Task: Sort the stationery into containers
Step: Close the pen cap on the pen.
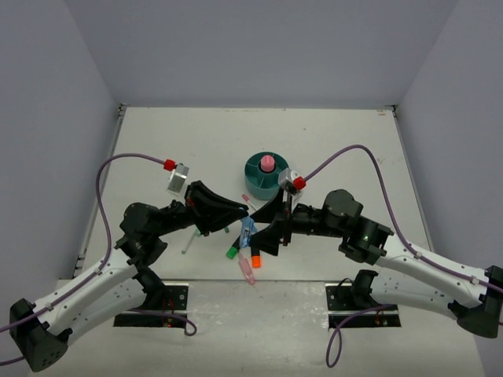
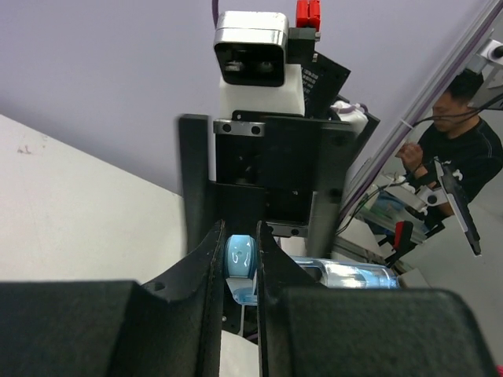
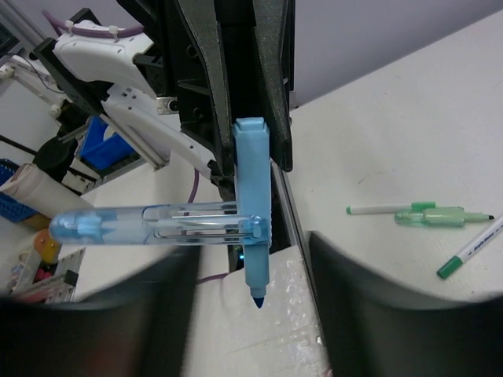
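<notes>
Nearest the arm bases, just below both claws, a pink highlighter (image 1: 247, 272), an orange highlighter (image 1: 256, 260) and a green highlighter (image 1: 233, 252) are lying loose on the pale matte surface (image 1: 338, 141). They are stubby plastic barrels, fanned close together. A thin white pen (image 1: 189, 242) is lying off to the outer side of the left claw (image 2: 240, 236).

That left claw is pinching its hard black fingers tight on a blue marker (image 3: 251, 196), an opaque, flat-sided sky-blue body with its dark tip bare. The right claw (image 1: 266, 228) is facing it with its fingers spread wide on either side, gripping nothing. A clear bluish barrel (image 3: 149, 228) with a clip is sticking out sideways from the marker. I cannot tell whether it is part of the marker or a separate pen.

Just beyond the right claw the teal organizer (image 1: 255, 184) is standing, a short, round, smooth plastic tub. A pink-capped glue stick (image 1: 267, 163) is sitting upright in its middle well.

By my reckoning the sorting is barely getting going: one item is showing inside, the marker is in hand, and the highlighters and pen are waiting.
</notes>
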{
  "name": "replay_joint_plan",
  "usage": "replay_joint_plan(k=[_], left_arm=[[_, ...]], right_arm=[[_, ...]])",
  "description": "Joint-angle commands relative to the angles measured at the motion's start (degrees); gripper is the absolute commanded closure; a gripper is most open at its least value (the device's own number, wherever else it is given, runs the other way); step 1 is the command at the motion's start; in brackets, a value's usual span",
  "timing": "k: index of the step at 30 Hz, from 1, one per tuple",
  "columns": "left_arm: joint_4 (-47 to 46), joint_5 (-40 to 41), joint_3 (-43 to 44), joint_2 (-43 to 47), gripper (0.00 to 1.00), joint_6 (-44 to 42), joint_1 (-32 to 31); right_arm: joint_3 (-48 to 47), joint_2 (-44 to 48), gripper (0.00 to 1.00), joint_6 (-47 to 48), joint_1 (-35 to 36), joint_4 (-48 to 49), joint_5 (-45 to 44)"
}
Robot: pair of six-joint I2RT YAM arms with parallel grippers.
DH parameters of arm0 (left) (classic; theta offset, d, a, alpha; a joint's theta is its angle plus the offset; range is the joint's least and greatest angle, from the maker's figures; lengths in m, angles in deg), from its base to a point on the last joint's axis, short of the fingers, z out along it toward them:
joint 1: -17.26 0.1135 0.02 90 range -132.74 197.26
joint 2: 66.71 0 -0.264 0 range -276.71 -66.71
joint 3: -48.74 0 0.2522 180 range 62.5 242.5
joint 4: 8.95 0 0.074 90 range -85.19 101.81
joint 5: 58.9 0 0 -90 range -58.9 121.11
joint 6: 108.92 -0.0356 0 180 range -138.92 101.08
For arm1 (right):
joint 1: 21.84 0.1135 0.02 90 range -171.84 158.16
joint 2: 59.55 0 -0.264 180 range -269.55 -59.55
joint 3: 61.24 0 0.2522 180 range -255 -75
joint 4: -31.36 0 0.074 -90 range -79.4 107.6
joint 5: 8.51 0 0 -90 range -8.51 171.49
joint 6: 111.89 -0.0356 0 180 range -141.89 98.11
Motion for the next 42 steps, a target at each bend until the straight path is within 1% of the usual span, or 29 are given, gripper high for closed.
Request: replay_joint_plan(k=[1,3,5,7,10,13,15,16,18,20,22,24,27,28,29,30,32,34,36,40,42], left_arm=[[6.13,2.24,3.14,1.56,1.00,-3.24,-0.02],[11.19,3.78,5.87,2.23,1.00,-6.85,-0.09],[20.41,6.26,8.83,2.86,1.00,-12.11,-0.06],[26.68,9.33,12.12,3.46,1.00,-15.68,-0.02],[29.03,10.88,13.72,3.80,1.00,-19.01,-0.11],[27.73,8.75,12.91,3.69,1.00,-18.89,-0.02],[24.28,4.44,11.77,2.84,1.00,-17.26,-0.07],[22.55,2.98,11.27,2.62,1.00,-16.30,-0.02],[20.03,1.23,10.83,2.14,1.00,-14.75,-0.02],[18.72,-1.24,10.48,1.98,1.00,-13.85,-0.02],[18.08,-2.71,10.62,2.08,1.00,-13.22,-0.10],[17.67,-4.89,10.96,1.96,1.00,-12.91,-0.02],[15.97,-11.05,11.40,1.44,1.00,-11.91,-0.02],[15.13,-11.08,11.31,1.19,1.00,-11.57,-0.02],[13.86,-13.77,11.06,1.28,1.00,-11.23,-0.02],[12.54,-14.82,10.54,1.45,1.00,-10.63,-0.10],[9.05,-15.54,9.16,2.44,1.00,-9.47,-0.02],[8.79,-14.99,9.03,2.43,1.00,-9.46,-0.09],[9.11,-14.49,9.25,2.11,1.00,-9.62,-0.11],[9.81,-14.20,9.60,1.19,1.00,-9.81,-0.11],[9.74,-14.24,9.67,1.21,1.00,-9.81,-0.04]], right_arm=[[-0.43,-0.11,0.01,0.21,0.15,1.64,1.22],[0.16,0.08,0.01,0.93,0.15,-2.28,0.89],[0.86,0.46,0.01,1.12,0.11,-8.07,-0.48],[1.81,1.31,0.01,1.03,0.15,-12.28,-1.54],[2.70,3.08,0.01,0.83,0.10,-16.13,2.45],[3.39,4.62,0.01,0.22,0.10,-15.35,6.36],[3.65,5.51,0.03,-1.15,0.10,-12.66,7.75],[3.28,5.54,0.06,-1.18,0.14,-12.27,7.20],[1.54,5.42,0.18,-0.53,0.07,-13.19,4.53],[0.47,5.65,0.29,0.46,0.10,-13.94,-0.19],[0.13,6.71,0.35,1.45,0.06,-14.63,-4.85],[-0.67,7.27,0.35,4.66,-0.15,-15.48,-6.40],[-1.52,7.75,0.36,7.72,-0.20,-16.80,-7.61],[-1.86,7.67,0.36,8.23,-0.20,-16.80,-7.62],[-2.28,7.16,0.39,8.83,-0.20,-16.89,-6.60],[-2.64,6.72,0.41,9.02,-0.20,-16.81,-5.38],[-3.46,5.43,0.42,8.78,-0.20,-15.35,-0.19],[-3.53,4.55,0.40,8.44,-0.20,-13.50,5.40],[-3.35,4.44,0.38,8.17,-0.20,-11.39,9.22],[-3.18,5.08,0.37,7.80,-0.20,-9.64,10.53],[-3.46,5.38,0.38,8.28,-0.20,-10.65,8.86]])
